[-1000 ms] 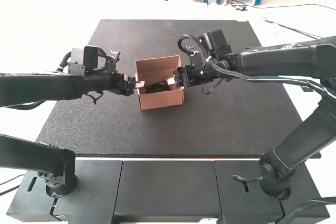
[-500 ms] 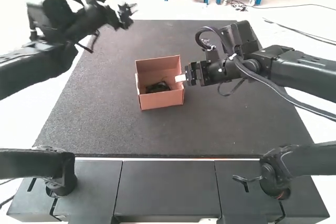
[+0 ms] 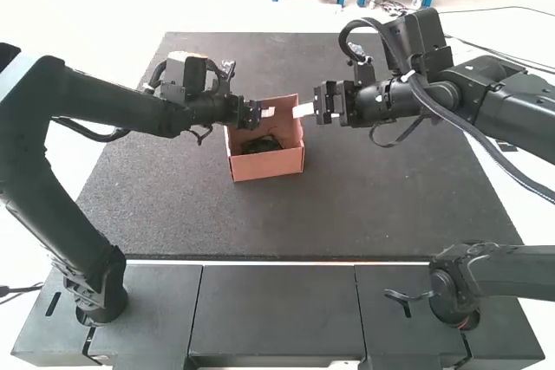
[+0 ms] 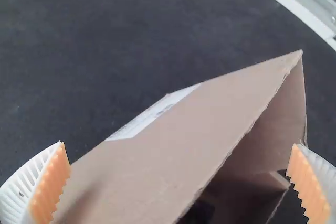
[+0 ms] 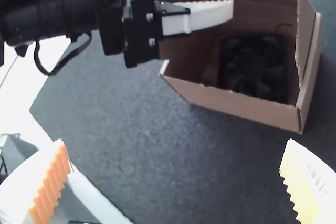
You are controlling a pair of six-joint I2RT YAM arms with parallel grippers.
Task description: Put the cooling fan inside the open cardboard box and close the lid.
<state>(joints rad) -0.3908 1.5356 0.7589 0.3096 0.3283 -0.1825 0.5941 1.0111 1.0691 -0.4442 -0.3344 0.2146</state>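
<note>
At left end effector (image 3: 263, 112): spread wide, empty, astride flap (image 4: 173, 140) of box (image 3: 269, 162). At right end effector (image 3: 305, 111): spread wide, empty, just short of box rim. Between and below both, in box: fan (image 5: 254, 71).

The high camera looks forward and down over the whole desk (image 3: 373, 205) from behind, the left wrist camera sits close against the box (image 3: 264, 140), and the right wrist camera faces its open top from farther off; all three share the box.
</note>
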